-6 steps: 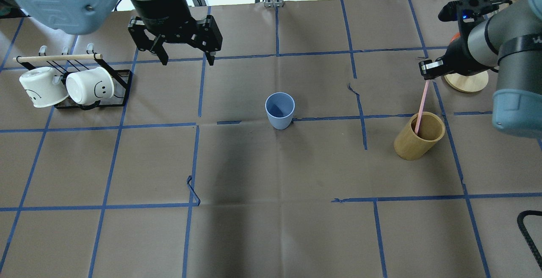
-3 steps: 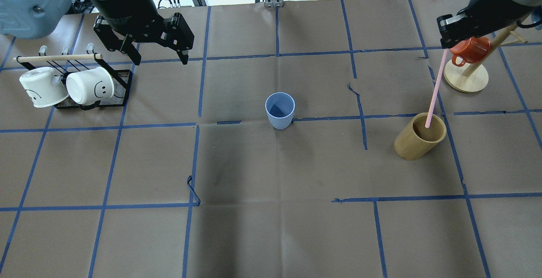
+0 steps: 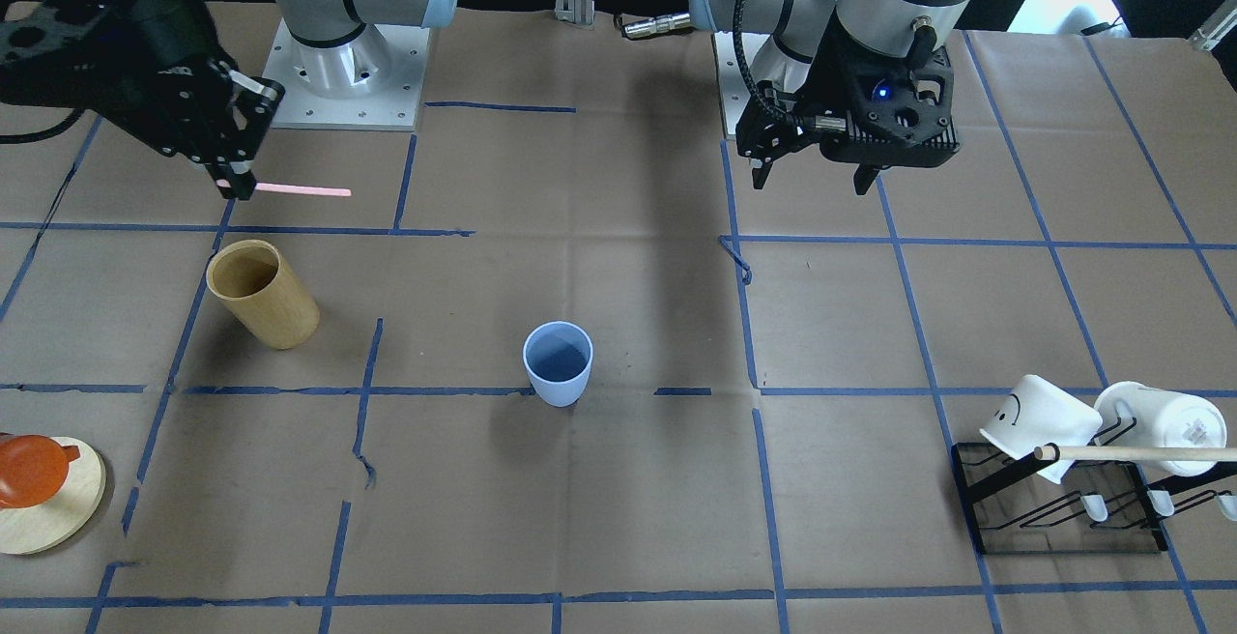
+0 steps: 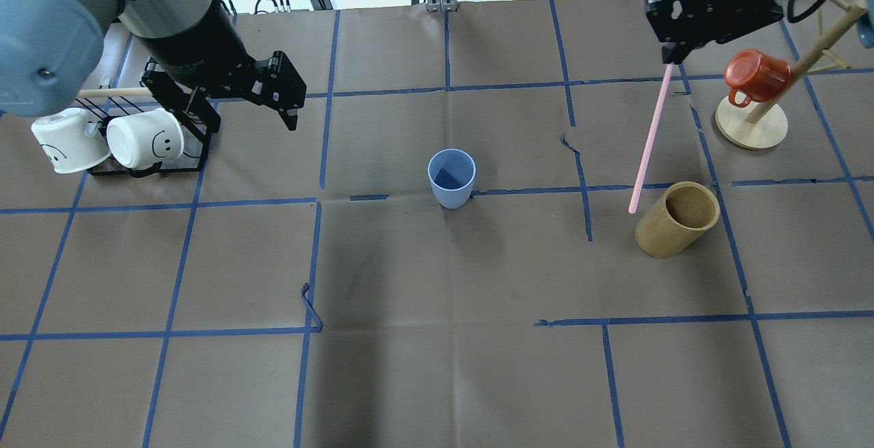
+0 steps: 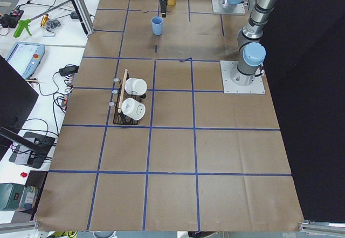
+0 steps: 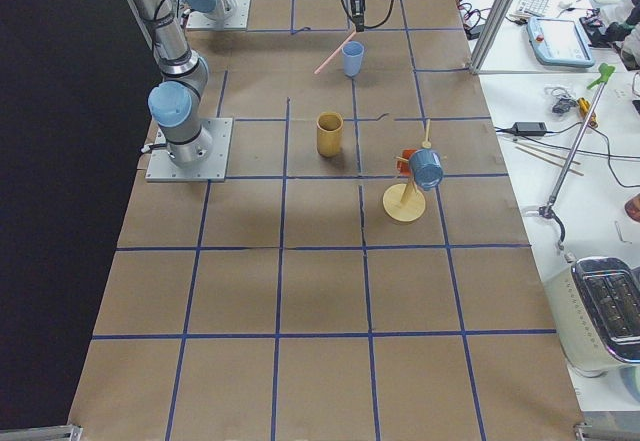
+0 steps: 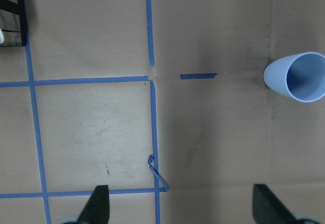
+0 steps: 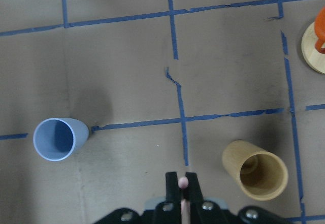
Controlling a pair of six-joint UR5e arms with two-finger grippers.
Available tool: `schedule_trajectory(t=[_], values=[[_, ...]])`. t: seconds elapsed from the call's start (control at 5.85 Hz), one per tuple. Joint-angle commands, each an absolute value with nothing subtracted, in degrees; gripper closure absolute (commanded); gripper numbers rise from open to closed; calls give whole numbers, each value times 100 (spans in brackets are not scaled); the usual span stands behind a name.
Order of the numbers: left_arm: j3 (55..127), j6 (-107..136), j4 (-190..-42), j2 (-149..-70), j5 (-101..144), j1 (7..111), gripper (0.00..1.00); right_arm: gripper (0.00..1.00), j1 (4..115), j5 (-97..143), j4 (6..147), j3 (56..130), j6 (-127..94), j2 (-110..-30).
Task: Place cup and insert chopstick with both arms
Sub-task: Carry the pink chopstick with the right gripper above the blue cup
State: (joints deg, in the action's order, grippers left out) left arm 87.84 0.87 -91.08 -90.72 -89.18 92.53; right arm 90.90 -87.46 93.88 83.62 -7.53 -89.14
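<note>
The light blue cup (image 4: 450, 178) stands upright and empty near the table's middle; it also shows in the front view (image 3: 558, 363) and in both wrist views (image 7: 299, 76) (image 8: 58, 139). My right gripper (image 4: 672, 59) is shut on the top end of a pink chopstick (image 4: 650, 137) and holds it in the air. The chopstick's lower end hangs just left of the tan wooden cylinder (image 4: 676, 219) and outside it. The stick shows between the fingers in the right wrist view (image 8: 183, 182). My left gripper (image 4: 249, 117) is open and empty, raised to the far left of the cup, beside the mug rack.
Two white mugs (image 4: 140, 141) lie on a black rack with a wooden dowel at the far left. A red mug (image 4: 751, 76) hangs on a wooden mug tree with a round base (image 4: 751, 130) at the far right. Blue tape lines cross the brown paper.
My right gripper has lifted the chopstick out of the wooden cylinder and carried it left. My left gripper has moved left toward the mug rack, still open.
</note>
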Motion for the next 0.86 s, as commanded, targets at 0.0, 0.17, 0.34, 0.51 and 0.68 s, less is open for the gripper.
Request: schedule_trajectory(t=[0.0, 0.17, 0.34, 0.51, 0.68], values=[[8754, 53, -9035, -9079, -8895, 9133, 2, 94, 10015, -9041, 9483, 7564, -1946, -8056], [8754, 53, -9035, -9079, -8886, 9097, 2, 94, 10359, -9218, 9492, 6976, -2238, -7555], [8780, 79, -9035, -9070, -8886, 9105, 2, 94, 10589, -9237, 9501, 6604, -2459, -7150], [8772, 62, -9035, -9070, -8886, 9097, 2, 94, 10782, -9246, 9858, 6557, -2652, -6919], [8771, 70, -9035, -9079, -8877, 9097, 2, 94, 10836, -9246, 10044, 6565, -2706, -6760]])
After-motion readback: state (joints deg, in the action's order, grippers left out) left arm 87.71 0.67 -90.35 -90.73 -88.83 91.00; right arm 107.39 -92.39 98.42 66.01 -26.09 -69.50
